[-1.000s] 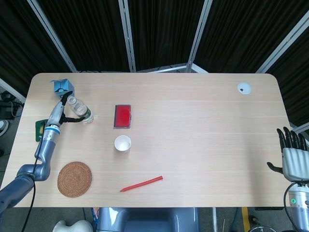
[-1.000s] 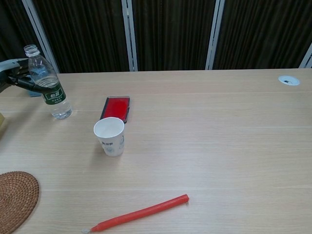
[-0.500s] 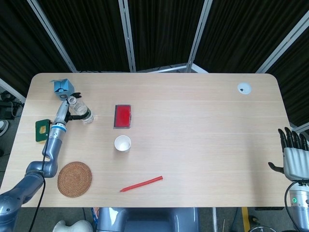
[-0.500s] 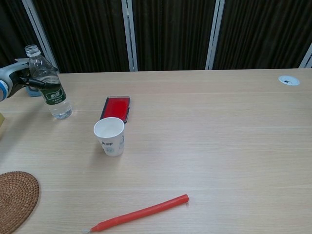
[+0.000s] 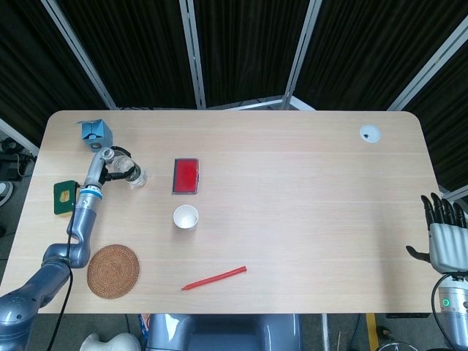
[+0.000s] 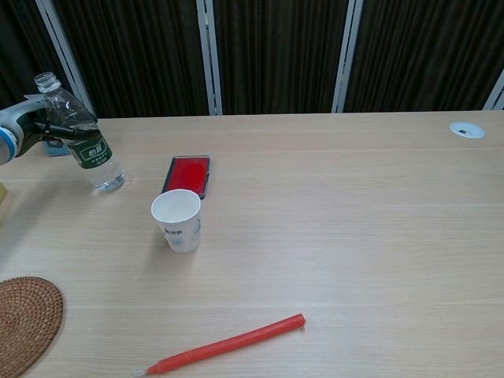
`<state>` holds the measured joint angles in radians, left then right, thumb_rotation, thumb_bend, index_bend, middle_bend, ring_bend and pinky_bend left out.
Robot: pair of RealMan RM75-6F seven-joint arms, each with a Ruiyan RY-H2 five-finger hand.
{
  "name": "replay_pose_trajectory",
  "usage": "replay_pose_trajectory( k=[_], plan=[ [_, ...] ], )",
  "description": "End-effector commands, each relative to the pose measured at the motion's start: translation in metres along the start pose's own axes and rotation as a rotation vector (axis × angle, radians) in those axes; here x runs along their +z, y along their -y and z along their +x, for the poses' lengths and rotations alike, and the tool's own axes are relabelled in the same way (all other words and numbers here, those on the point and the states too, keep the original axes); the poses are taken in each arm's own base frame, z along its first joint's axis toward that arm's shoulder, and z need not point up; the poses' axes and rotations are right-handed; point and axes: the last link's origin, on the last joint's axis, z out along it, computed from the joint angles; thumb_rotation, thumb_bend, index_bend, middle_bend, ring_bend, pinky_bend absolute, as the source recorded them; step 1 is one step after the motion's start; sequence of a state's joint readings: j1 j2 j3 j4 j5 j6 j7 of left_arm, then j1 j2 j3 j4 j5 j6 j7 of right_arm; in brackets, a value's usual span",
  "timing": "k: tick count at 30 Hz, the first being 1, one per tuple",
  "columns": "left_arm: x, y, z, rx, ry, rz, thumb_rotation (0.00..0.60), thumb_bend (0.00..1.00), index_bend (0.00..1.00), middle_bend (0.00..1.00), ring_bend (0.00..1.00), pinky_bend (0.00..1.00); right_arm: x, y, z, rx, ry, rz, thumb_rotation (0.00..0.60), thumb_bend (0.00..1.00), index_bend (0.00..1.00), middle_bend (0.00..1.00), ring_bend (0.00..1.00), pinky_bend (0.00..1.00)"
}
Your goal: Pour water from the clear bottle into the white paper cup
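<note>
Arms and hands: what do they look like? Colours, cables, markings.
Left arm: glossy blue-grey links, a black cable alongside, a white wrist cuff with a blue band. Left hand: silver with black fingers. Right hand: silver palm, black fingers; a green indicator light on its grey wrist.

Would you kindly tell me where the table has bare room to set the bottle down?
Bare: the wide stretch right of the red case and cup. Crowded: the left edge, around the bottle, blue box and coaster.
</note>
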<state>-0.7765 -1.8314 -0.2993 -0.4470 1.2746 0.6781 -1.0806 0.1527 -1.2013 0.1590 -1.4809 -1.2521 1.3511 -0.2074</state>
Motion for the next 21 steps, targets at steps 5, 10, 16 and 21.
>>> replay_pose_trajectory(
  k=[5, 10, 16, 21],
  plan=[
    [-0.007, -0.017, 0.008, 0.106, 0.029, -0.116, 0.600, 0.52, 0.64, 0.52, 0.29, 0.37, -0.001, 0.001, 0.001, 0.008, 0.002, 0.006, 0.600, 0.00, 0.00, 0.00, 0.00, 0.00],
    [-0.012, -0.024, 0.015, 0.242, 0.036, -0.170, 0.600, 0.55, 0.66, 0.53, 0.30, 0.38, -0.002, 0.001, 0.003, 0.014, -0.001, 0.008, 0.600, 0.00, 0.00, 0.00, 0.00, 0.00],
    [-0.020, -0.039, 0.019, 0.574, 0.048, -0.288, 0.600, 0.56, 0.66, 0.53, 0.30, 0.38, -0.003, 0.002, 0.005, 0.022, -0.005, 0.011, 0.600, 0.00, 0.00, 0.00, 0.00, 0.00],
    [-0.026, -0.048, 0.015, 0.802, 0.055, -0.362, 0.600, 0.59, 0.66, 0.53, 0.30, 0.39, -0.003, 0.003, 0.005, 0.024, -0.002, 0.017, 0.600, 0.00, 0.00, 0.00, 0.00, 0.00]
  ],
)
